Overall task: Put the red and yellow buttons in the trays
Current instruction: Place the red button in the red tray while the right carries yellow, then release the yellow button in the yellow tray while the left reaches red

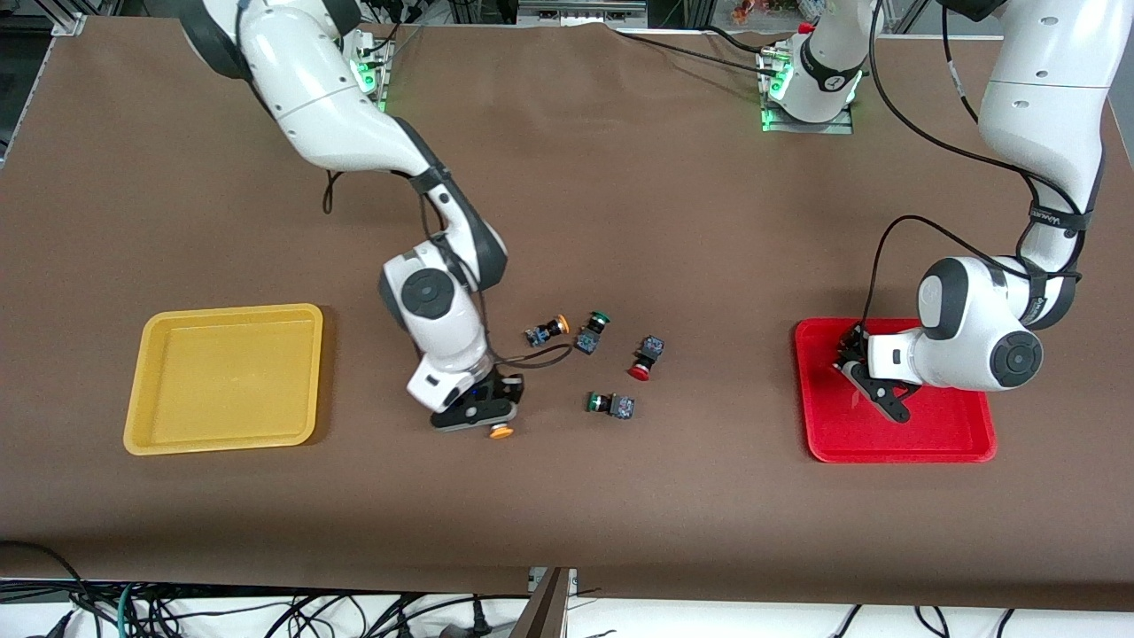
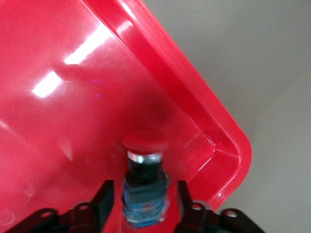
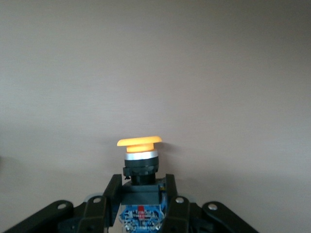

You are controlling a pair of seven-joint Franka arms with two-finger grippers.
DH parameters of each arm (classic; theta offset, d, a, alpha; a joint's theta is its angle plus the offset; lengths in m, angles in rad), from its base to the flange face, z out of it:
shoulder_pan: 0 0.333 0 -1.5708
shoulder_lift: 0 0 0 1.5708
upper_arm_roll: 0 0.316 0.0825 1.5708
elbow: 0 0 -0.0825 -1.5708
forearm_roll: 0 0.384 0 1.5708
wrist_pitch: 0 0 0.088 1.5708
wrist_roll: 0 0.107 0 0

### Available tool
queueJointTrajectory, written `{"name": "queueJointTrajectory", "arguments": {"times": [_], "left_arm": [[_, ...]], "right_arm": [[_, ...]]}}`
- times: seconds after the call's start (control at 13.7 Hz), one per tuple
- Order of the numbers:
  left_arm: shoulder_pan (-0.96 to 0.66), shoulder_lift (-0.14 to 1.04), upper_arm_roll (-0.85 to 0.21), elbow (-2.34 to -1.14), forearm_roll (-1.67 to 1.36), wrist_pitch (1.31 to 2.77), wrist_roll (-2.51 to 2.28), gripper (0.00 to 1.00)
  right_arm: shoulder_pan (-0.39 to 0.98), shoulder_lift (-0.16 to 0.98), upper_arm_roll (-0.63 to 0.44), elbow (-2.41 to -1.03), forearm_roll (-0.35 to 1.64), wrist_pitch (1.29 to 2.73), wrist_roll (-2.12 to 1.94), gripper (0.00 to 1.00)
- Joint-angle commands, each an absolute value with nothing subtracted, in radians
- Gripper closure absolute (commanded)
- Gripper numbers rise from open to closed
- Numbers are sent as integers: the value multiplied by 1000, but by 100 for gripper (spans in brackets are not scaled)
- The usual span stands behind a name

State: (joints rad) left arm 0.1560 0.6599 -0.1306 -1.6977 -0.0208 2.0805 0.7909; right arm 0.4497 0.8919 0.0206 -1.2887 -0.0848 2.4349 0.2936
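Observation:
My right gripper is shut on a yellow-capped button, low over the table between the yellow tray and the loose buttons. In the right wrist view its fingers clamp the black-and-blue body below the cap. My left gripper is low over the red tray. In the left wrist view its fingers stand open, with gaps on both sides of a red-capped button that lies in the red tray near a corner. A second yellow-capped button and a second red-capped button lie mid-table.
Two green-capped buttons lie among the loose ones: one beside the yellow-capped one, one nearer the front camera. The yellow tray holds nothing. A thin black cable loops from the right wrist toward the loose buttons.

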Motion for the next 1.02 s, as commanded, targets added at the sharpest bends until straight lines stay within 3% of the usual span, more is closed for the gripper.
{"name": "queueJointTrajectory", "arguments": {"times": [0.0,0.22,0.37,0.59,0.73,0.95], "left_arm": [[170,621,-144,-1703,-9,2074,810,0],[152,540,-182,-1694,-12,2014,781,0],[152,525,-250,-1689,-14,2010,642,0],[118,532,-359,-1645,-11,2017,406,0],[19,569,-359,-1603,-15,2043,274,0],[-86,649,-356,-1611,-6,2313,178,0]], "right_arm": [[341,781,37,-1308,25,2243,39,100],[195,700,26,-1347,60,2001,-246,100],[96,672,15,-1373,48,1916,-397,100],[52,666,-108,-1433,58,1924,-633,100],[-6,664,-153,-1474,63,1928,-667,100],[-122,709,-143,-1483,71,2000,-765,100]]}}
